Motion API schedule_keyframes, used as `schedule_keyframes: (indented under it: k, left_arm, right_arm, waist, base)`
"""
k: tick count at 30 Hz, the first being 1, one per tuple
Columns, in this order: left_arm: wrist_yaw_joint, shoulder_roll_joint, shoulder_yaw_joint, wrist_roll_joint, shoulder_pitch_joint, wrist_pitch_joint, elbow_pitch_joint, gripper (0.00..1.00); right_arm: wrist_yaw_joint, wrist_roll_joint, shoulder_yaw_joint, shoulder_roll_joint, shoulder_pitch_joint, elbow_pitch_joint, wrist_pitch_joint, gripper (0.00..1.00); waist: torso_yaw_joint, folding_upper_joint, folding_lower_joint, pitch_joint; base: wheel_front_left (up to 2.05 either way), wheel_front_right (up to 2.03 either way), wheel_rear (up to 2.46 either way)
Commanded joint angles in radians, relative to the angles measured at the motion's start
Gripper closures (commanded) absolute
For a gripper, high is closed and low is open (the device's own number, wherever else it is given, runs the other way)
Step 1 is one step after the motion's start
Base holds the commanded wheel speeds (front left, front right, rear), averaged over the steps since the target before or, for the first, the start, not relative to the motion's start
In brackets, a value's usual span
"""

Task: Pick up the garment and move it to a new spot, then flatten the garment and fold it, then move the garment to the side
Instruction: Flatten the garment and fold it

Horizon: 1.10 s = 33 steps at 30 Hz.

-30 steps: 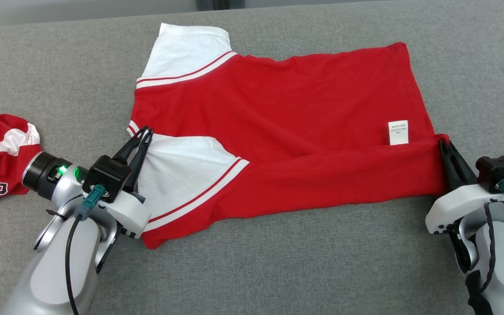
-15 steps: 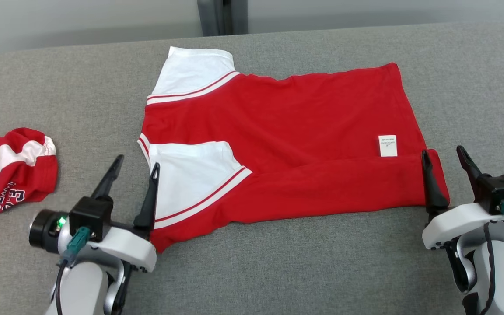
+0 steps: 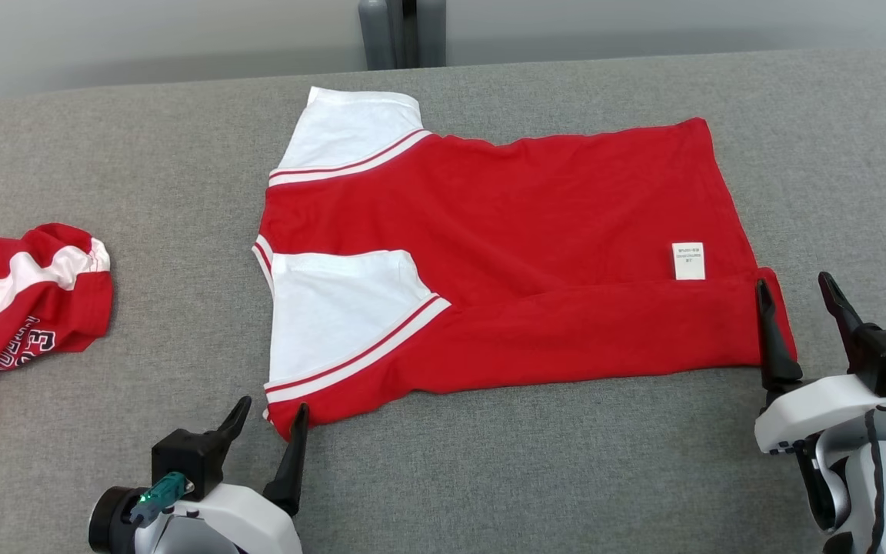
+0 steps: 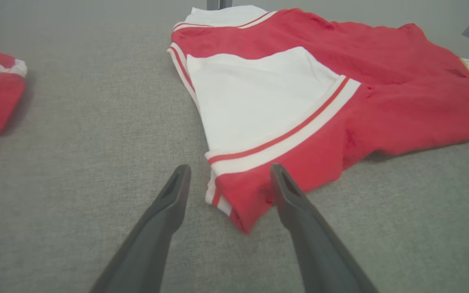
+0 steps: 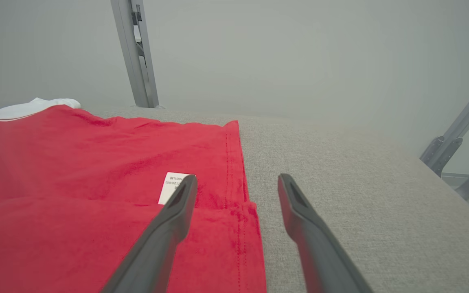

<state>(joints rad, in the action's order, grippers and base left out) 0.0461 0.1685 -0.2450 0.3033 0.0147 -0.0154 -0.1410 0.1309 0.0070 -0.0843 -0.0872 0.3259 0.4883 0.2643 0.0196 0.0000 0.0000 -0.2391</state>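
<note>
Wide-jawed left gripper (image 3: 270, 410), right gripper (image 3: 794, 282) straddle garment's (image 3: 535, 231) corners.

head above, wrists low beside garment (image 3: 527, 231)

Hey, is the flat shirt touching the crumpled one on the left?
Apart. The head view shows bare grey surface between the flat shirt and the crumpled one.

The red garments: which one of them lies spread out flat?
The garment in the middle, bearing a small white label; the other garment sits bunched up at the far left.
</note>
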Motion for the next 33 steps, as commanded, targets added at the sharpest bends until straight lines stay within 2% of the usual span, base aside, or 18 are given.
schedule_keyframes:
  k: [1,2,4,5,6,7,8,16,30,31,32,33]
  left_arm:
    - [0.005,0.003,0.001,0.006,-0.004,-0.006,0.003,0.00]
    - [0.006,0.004,-0.002,0.006,-0.006,-0.026,0.003,0.00]
    - [0.009,0.006,-0.009,0.013,-0.010,-0.060,0.005,0.21]
    - [0.010,0.007,-0.010,0.018,-0.012,-0.075,0.008,0.38]
    - [0.012,0.009,-0.011,0.020,-0.017,-0.089,0.008,0.60]
    - [0.013,0.013,-0.012,0.019,-0.019,-0.098,0.009,0.87]
    - [0.015,0.016,-0.012,0.018,-0.019,-0.106,0.011,1.00]
    - [0.009,0.033,-0.014,0.027,-0.030,-0.118,0.040,1.00]
    - [0.018,0.066,-0.018,0.015,-0.049,-0.115,0.055,1.00]
    - [0.019,0.064,-0.018,0.019,-0.050,-0.114,0.053,1.00]
    - [0.019,0.065,-0.017,0.021,-0.050,-0.111,0.050,1.00]
    - [0.019,0.067,-0.018,0.020,-0.050,-0.109,0.047,1.00]
  right_arm:
    - [0.000,-0.003,-0.002,-0.004,-0.007,-0.001,0.001,0.00]
    - [0.000,-0.002,-0.001,-0.003,-0.007,0.003,0.001,0.00]
    - [0.000,0.001,0.001,-0.002,-0.004,0.011,0.001,0.00]
    - [0.000,0.004,0.003,-0.002,-0.002,0.014,0.001,0.00]
    - [0.000,0.007,0.005,-0.002,-0.002,0.019,0.001,0.00]
    - [0.000,0.010,0.009,-0.002,-0.003,0.025,0.001,0.00]
    - [0.000,0.018,0.013,-0.001,-0.004,0.031,0.001,0.00]
    - [0.000,0.098,0.079,-0.025,-0.024,0.110,0.001,0.00]
    - [0.000,0.155,0.055,-0.028,-0.032,0.223,0.001,0.00]
    - [0.000,0.161,0.060,-0.027,-0.029,0.233,0.001,0.13]
    - [0.000,0.162,0.064,-0.028,-0.024,0.241,0.001,0.58]
    - [0.000,0.164,0.068,-0.030,-0.020,0.249,0.001,0.97]
  waist:
    - [0.000,0.0000,0.0000,-0.001]
    - [0.001,0.0000,0.0000,-0.002]
    - [0.003,0.0000,0.0000,-0.004]
    - [0.005,0.0000,0.0000,-0.005]
    - [0.006,0.0000,0.0000,-0.006]
    - [0.007,0.0000,0.0000,-0.006]
    - [0.008,0.0000,0.0000,-0.006]
    - [0.006,0.0000,0.0000,0.002]
    - [-0.012,0.0000,0.0000,0.016]
    - [-0.012,0.0000,0.0000,0.018]
    - [-0.013,0.0000,0.0000,0.019]
    - [-0.013,0.0000,0.0000,0.020]
  base:
    - [0.00,0.00,0.00]
    - [0.00,0.00,0.00]
    - [0.00,0.00,0.00]
    - [0.00,0.00,0.00]
    - [0.00,0.00,0.00]
    - [0.00,0.00,0.00]
    - [0.00,0.00,0.00]
    - [0.00,0.00,0.00]
    - [0.00,0.00,0.00]
    - [0.00,0.00,0.00]
    - [0.00,0.00,0.00]
    - [0.00,0.00,0.00]
